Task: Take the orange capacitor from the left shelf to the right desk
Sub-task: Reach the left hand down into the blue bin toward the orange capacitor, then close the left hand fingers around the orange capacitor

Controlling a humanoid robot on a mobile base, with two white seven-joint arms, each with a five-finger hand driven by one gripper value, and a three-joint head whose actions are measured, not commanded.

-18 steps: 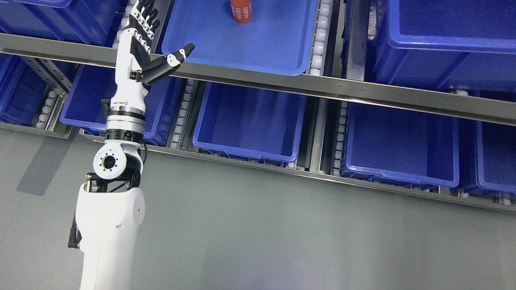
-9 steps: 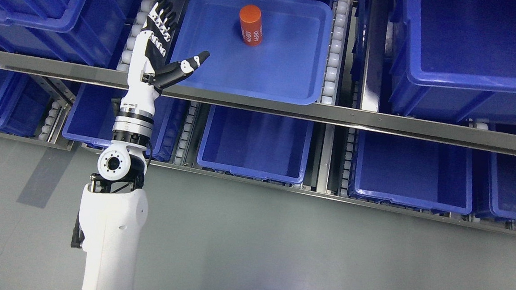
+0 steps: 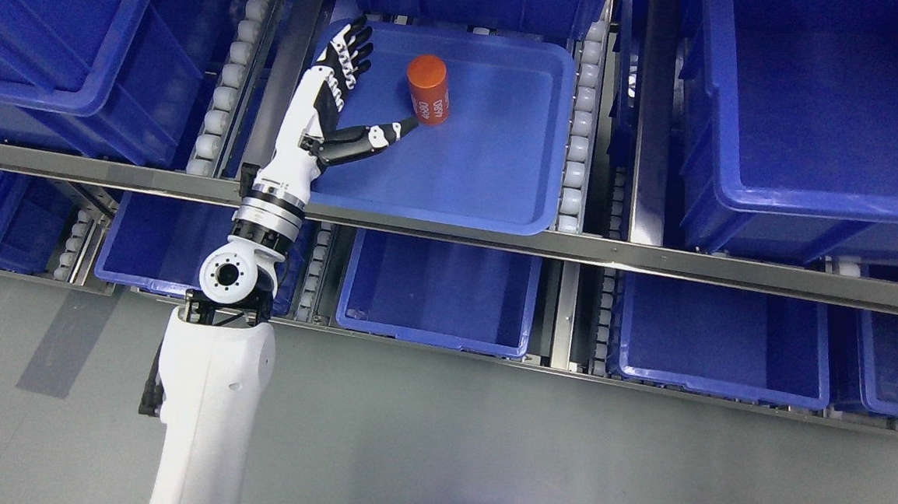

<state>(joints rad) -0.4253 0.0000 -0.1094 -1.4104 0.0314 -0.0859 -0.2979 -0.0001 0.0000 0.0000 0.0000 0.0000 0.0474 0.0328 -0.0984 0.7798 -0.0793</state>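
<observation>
Head view: your left robot hand [image 3: 346,102] has come forward over the last second, from the near left rim of the tray [image 3: 491,179] to well inside it. The whole picture has shifted too, so part of that is the camera moving. The robot hand is wide open and holds nothing: fingers [image 3: 351,47] stretched up past the capacitor's left side, thumb [image 3: 379,134] pointing right, its tip at or just short of the capacitor's base. The capacitor [image 3: 429,89] stands upright in the tray on the upper shelf [image 3: 652,251]. You're still moving in on it; the grasp is not yet made. The right arm is out of view.
</observation>
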